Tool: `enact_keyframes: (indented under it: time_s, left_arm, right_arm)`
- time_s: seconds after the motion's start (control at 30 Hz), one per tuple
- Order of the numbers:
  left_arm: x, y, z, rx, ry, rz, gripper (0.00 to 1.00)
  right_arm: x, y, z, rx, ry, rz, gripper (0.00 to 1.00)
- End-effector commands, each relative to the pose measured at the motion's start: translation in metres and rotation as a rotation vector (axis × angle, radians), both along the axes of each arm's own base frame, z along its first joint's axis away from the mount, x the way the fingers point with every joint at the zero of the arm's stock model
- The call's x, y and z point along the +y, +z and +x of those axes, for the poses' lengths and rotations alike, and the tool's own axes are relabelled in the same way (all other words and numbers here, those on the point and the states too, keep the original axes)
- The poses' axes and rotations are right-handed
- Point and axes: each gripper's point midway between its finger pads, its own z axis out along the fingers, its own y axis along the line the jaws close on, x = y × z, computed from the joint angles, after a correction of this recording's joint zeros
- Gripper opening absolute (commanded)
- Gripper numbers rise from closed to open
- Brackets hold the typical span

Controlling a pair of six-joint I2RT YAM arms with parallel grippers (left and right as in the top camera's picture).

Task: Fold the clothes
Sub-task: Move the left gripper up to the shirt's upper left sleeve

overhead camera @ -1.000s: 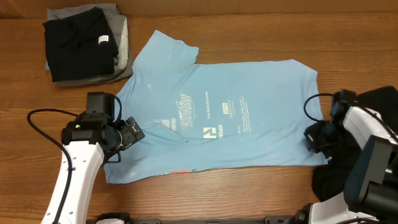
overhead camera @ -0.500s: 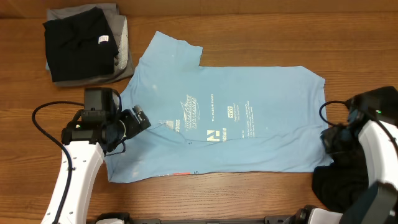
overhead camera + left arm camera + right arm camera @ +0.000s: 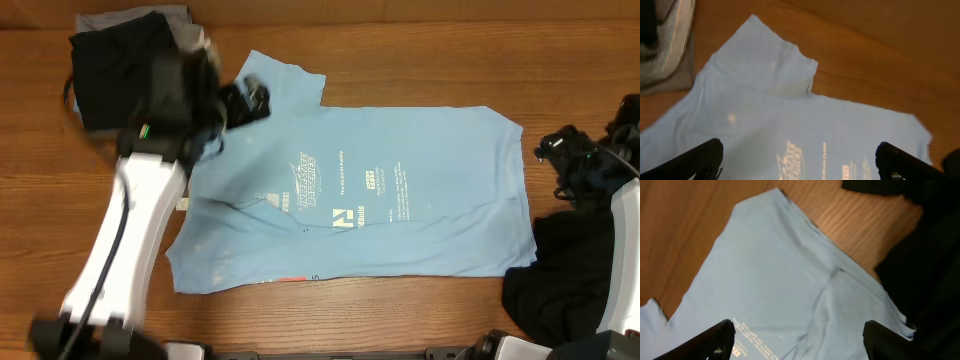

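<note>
Lying spread on the table (image 3: 400, 40): light-blue T-shirt (image 3: 430, 150) (print upward).

Your left arm (image 3: 150, 190) is blurred and hides part of the folded stack (image 3: 100, 80) at the tabletop's far-left corner; print on the T-shirt (image 3: 420, 230) is too small to read.

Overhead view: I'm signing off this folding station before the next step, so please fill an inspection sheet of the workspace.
Surface: wooden table, no stains seen.
Job's things: light-blue T-shirt spread flat, print up, near side folded over; black garment folded on a grey garment, far left; black heap at right.
Clutter: nothing seen.
Grippers: left gripper open above the shirt's sleeve; right gripper open off the shirt's right edge; both empty.
Cables: dark loop by the left arm, blurred.
Surroundings: nothing seen.
</note>
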Motion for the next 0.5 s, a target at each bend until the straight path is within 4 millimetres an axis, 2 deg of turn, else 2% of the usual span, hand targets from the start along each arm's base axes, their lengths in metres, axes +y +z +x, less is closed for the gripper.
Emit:
enact_keyframes:
  time_s: [0.0, 0.13, 0.23, 0.33, 0.47]
  left_arm:
    - [-0.009, -0.01, 0.04, 0.013, -0.069, 0.135, 1.0]
    - [-0.038, -0.032, 0.081, 0.06, -0.162, 0.185, 1.0]
    - [-0.059, -0.062, 0.101, 0.098, -0.213, 0.252, 1.0]
    - [-0.074, -0.094, 0.116, 0.121, -0.221, 0.298, 1.0]
    - [-0.1, -0.134, 0.124, 0.128, -0.27, 0.314, 1.0]
  right_arm:
    - [0.013, 0.01, 0.007, -0.033, 0.072, 0.002, 0.86]
    - [0.021, 0.005, 0.008, -0.012, 0.115, 0.003, 0.86]
    - [0.028, 0.0, 0.011, 0.004, 0.137, 0.009, 0.86]
    - [0.032, -0.006, 0.013, 0.022, 0.157, 0.013, 0.86]
    - [0.039, -0.017, 0.015, 0.058, 0.178, 0.022, 0.87]
